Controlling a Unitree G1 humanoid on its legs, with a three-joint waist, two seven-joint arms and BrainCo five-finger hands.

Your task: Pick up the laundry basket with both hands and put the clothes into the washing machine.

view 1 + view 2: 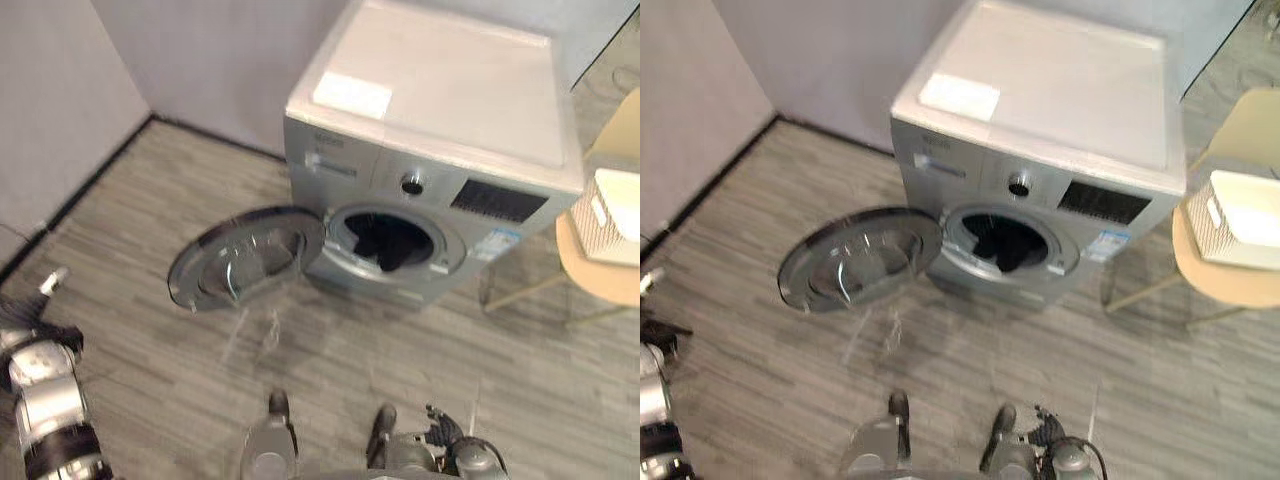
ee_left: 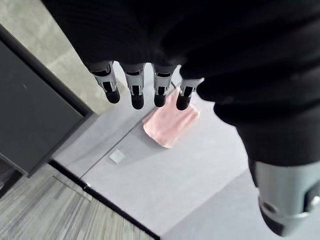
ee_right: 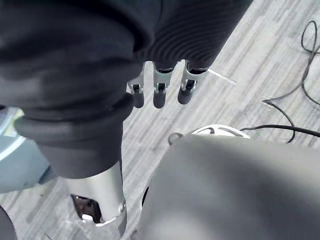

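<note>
The left hand (image 2: 136, 92) is held straight-fingered and empty. The silver-grey metal washing machine (image 1: 430, 150) is seen at centre, its round glass door (image 1: 245, 258) swung wide. The white slatted laundry basket (image 1: 612, 230), on a round tan seat (image 1: 590, 280) at far right, is best gripped level by opposite rims, with the right hand (image 3: 160, 85) likewise loose and empty.

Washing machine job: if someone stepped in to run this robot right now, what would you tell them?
Hands: left hand open and empty; right hand open and empty.
Things: washing machine has its door swung open, with dark clothes in the drum. The white laundry basket sits on a tan chair beside the machine.
Done: some clothes are in the drum.
Left: check the basket, since its inside cannot be seen from here. Door not shut.
</note>
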